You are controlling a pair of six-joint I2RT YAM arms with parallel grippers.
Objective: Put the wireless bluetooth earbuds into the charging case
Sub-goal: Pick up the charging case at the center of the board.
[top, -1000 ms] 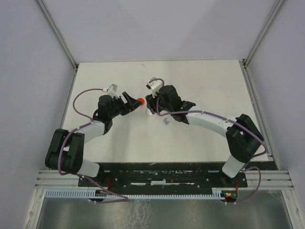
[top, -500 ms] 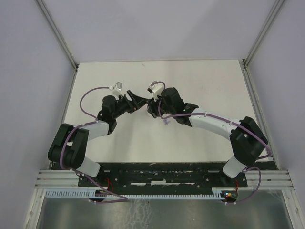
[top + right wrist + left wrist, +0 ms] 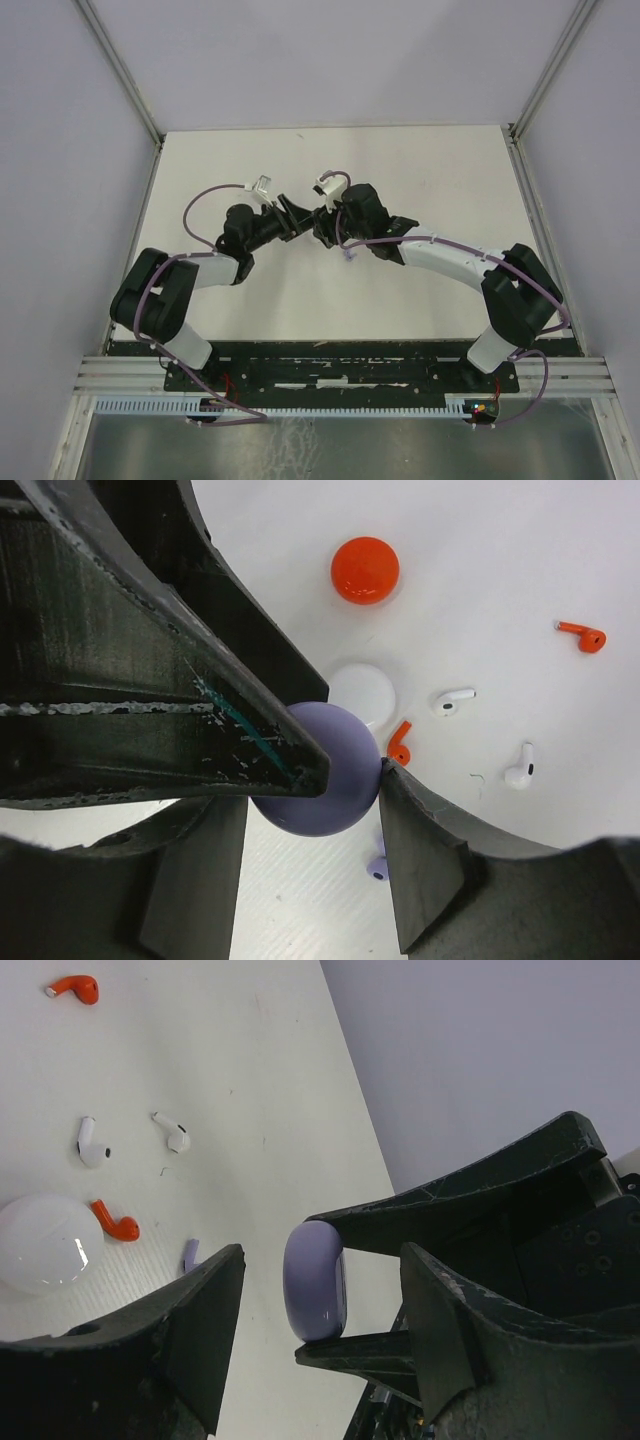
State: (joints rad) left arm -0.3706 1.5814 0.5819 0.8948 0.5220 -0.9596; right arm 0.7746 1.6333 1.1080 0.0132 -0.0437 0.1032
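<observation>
**A:** Where was the lavender round plastic case (image 3: 315, 1280)?

**B:** It was up off the white tabletop (image 3: 420, 170), pinched between the two black fingers of the right gripper (image 3: 315, 795), which stood part-way closed on it. It was smooth and pebble-like. Seen edge-on from the left wrist, it had a faint line running near one face.

**A:** And the left gripper (image 3: 322, 1258)?

**B:** Its jaws stood apart, one on either side of that case. Its own camera showed a gap on both sides, and it held nothing.

**A:** What about the earbuds?

**B:** They were all lying loose on the tabletop beyond the case, each a tiny glossy piece with a short stem. In the right wrist view, the small lavender earbud (image 3: 378, 865) lay closest, just beside the case's edge. A red earbud (image 3: 400, 743) sat just past the case, against the white round disc (image 3: 362, 692) that peeked out from behind it.

**A:** And the white ones?

**B:** One white earbud (image 3: 453, 700) and a second white earbud (image 3: 520, 768) lay a little farther from the case, near each other, each with a dark spot on it. A second red earbud (image 3: 582, 637) lay farthest out. A red round disc (image 3: 365, 570) sat beyond the white disc, well apart from the case.
</observation>
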